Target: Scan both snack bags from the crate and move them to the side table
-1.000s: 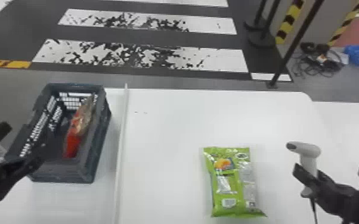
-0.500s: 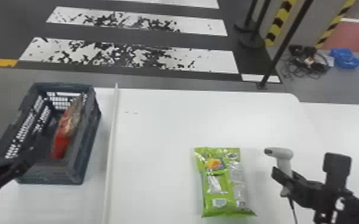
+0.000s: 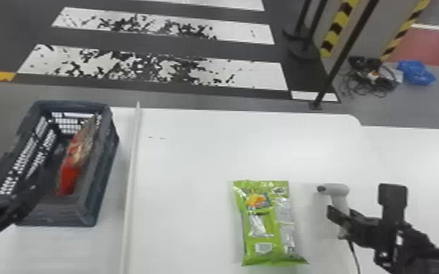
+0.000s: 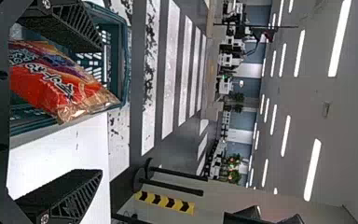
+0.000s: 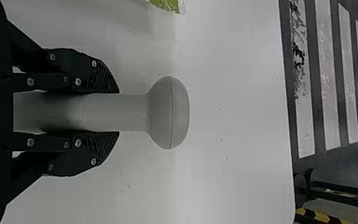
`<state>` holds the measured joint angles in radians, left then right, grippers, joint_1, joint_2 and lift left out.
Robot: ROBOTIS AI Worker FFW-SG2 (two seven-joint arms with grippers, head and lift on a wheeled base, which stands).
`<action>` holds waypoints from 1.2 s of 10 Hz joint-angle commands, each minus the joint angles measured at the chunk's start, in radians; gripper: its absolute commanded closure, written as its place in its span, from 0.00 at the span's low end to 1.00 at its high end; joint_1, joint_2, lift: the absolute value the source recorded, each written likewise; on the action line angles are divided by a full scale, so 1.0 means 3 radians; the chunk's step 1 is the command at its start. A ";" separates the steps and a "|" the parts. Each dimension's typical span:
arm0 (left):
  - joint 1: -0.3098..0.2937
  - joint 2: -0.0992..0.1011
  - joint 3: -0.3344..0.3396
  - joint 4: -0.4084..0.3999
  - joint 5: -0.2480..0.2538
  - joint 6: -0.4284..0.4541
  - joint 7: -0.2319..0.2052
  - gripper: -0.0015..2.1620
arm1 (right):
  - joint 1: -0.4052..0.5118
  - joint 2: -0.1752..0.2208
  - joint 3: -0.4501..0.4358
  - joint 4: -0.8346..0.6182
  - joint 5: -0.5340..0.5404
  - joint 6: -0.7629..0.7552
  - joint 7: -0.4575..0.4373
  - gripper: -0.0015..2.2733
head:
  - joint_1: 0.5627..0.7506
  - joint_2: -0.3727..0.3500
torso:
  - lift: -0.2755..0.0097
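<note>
In the head view my left gripper [image 3: 12, 176] is at the near left of the dark crate [image 3: 100, 182]; in the left wrist view the gripper [image 4: 101, 108] is open, its fingers wide apart. A red snack bag [image 3: 71, 171] leans along the crate's right wall, and the same red bag [image 4: 51, 86] lies partly behind one finger. My right gripper [image 3: 339, 218] holds the grey scanner [image 3: 340, 200] upright, right of the green snack bag [image 3: 262, 222] on the white table. In the right wrist view the gripper [image 5: 116, 112] is shut on the handle of the scanner [image 5: 170, 112].
A thin raised edge [image 3: 131, 182] runs between the crate and the white tabletop [image 3: 193, 156]. The scanner's cable [image 3: 354, 255] hangs below its handle. Beyond the table stands a dark post [image 3: 342, 54], with a blue bundle [image 3: 415, 72] on the floor.
The head view has shifted, so table, crate and green bag sit farther left in it. My right gripper has brought the scanner closer to the green bag.
</note>
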<state>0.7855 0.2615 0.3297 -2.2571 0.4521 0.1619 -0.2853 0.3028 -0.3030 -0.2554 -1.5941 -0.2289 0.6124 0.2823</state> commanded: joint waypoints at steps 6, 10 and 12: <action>-0.0016 -0.0059 -0.0076 -0.0039 -0.0121 0.0020 0.0010 0.03 | -0.0150 -0.0171 0.0008 0.0492 0.0011 -0.0387 0.0133 0.45 | 0.70 0.23 | 0.86; -0.0021 -0.0054 -0.0066 -0.0039 -0.0121 0.0020 0.0026 0.03 | -0.0048 -0.0140 -0.0100 0.0293 -0.0004 -0.0295 0.0066 0.01 | 0.70 0.23 | 0.86; -0.0041 -0.0043 -0.0071 -0.0029 -0.0111 0.0020 0.0026 0.03 | 0.0284 0.0018 -0.0294 -0.0321 -0.0158 -0.0121 0.0056 0.02 | 0.70 0.22 | 0.86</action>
<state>0.7754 0.2480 0.3097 -2.2672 0.4179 0.1698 -0.2776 0.3618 -0.3138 -0.3253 -1.6406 -0.2644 0.5639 0.2988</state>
